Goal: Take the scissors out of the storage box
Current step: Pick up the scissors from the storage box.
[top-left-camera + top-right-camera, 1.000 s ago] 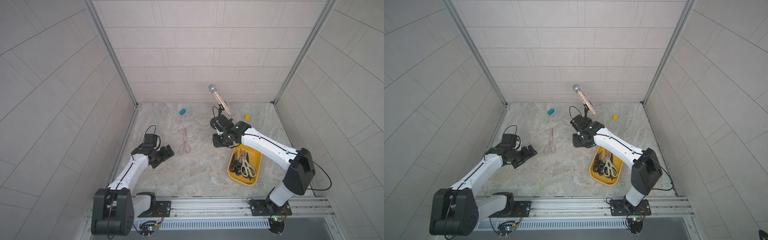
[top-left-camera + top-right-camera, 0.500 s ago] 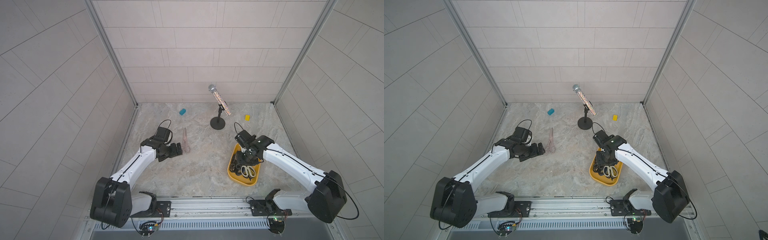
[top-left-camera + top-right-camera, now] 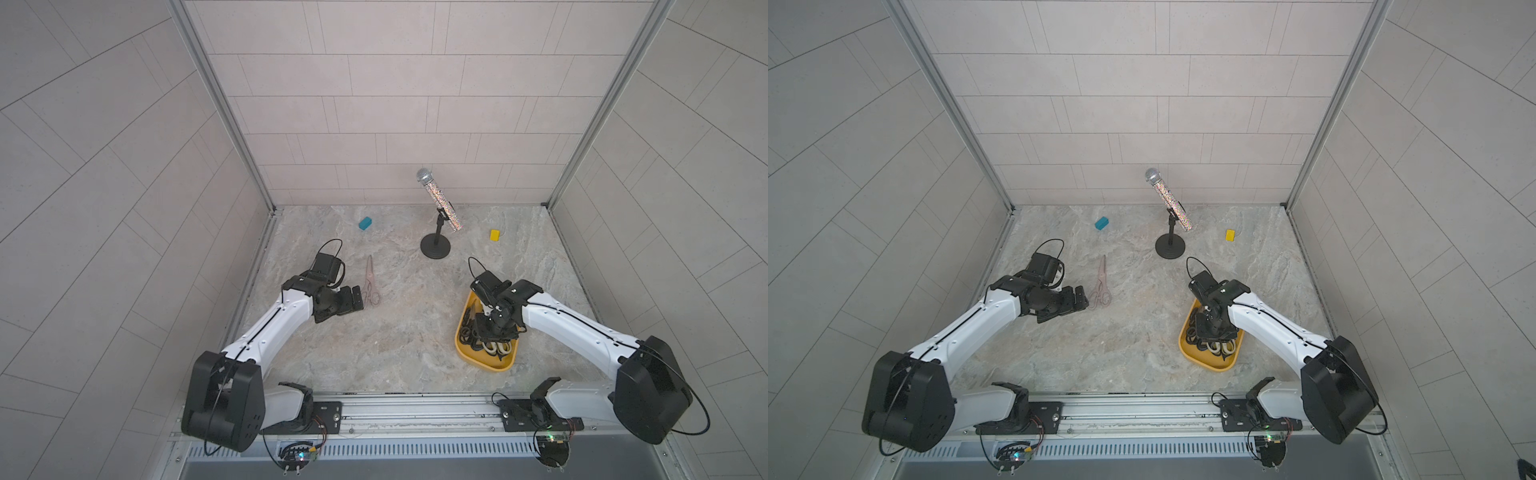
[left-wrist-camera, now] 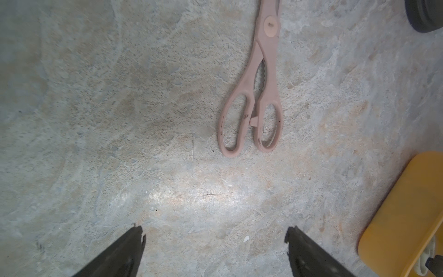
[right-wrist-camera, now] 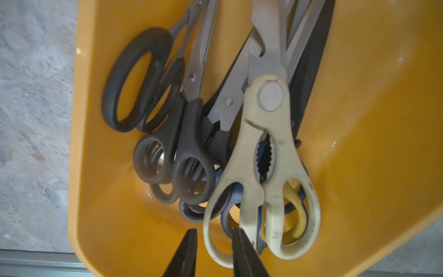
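Several scissors (image 5: pixel 268 153) in storage box (image 5: pixel 359 120); right fingers (image 5: pixel 244 254) ajar astride one; left fingers (image 4: pixel 115 256) spread.

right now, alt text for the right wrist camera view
The right gripper straddles the rim of one handle loop of the cream scissors, atop a pile of black, blue and yellow-handled scissors in the mustard-yellow storage box. Marbled tabletop shows beside the box.

Nothing legible shows in any view. The pink scissors (image 4: pixel 271 24) on the bench (image 4: pixel 119 120), the cream scissors (image 5: pixel 271 96) and the storage box (image 5: pixel 359 120) show only plain surfaces. The small circuit boards (image 3: pixel 552 439) by the front rail are too small to make out any marking.
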Tool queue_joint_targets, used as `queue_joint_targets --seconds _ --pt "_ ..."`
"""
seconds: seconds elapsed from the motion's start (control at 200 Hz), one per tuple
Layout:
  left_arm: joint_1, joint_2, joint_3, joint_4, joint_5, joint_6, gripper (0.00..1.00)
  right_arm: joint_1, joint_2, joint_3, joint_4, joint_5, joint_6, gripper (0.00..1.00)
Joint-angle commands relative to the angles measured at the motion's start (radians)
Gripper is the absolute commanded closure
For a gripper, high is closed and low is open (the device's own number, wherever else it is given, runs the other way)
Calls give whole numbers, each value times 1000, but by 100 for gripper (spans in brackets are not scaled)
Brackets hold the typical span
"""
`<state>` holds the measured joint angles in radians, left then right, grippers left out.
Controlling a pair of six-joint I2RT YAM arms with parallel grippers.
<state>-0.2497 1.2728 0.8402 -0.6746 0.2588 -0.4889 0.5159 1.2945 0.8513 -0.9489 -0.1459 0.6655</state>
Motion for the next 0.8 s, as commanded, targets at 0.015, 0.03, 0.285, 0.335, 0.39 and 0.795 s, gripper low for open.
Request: queue_joint_targets --seconds 0.015,0.03,0.285,0.335,0.39,0.795 --pt "-5 -30 -19 -29 -35 -7 0 -2 15 -19 30 -10 -6 71" --pt "-5 -33 -19 -29 -37 -9 0 -2 17 -22 31 -10 -7 71" --pt "-5 -56 -25 -32 -51 -14 0 -2 39 -59 58 1 6 77" --pt "-4 -56 -29 -31 -51 -15 0 -2 40 -63 59 3 6 80" --pt "-4 -55 -32 -30 -49 -18 0 -2 38 -66 59 6 9 83" --pt "-3 -47 -30 -14 -38 -28 0 -2 -2 -2 -20 16 13 100"
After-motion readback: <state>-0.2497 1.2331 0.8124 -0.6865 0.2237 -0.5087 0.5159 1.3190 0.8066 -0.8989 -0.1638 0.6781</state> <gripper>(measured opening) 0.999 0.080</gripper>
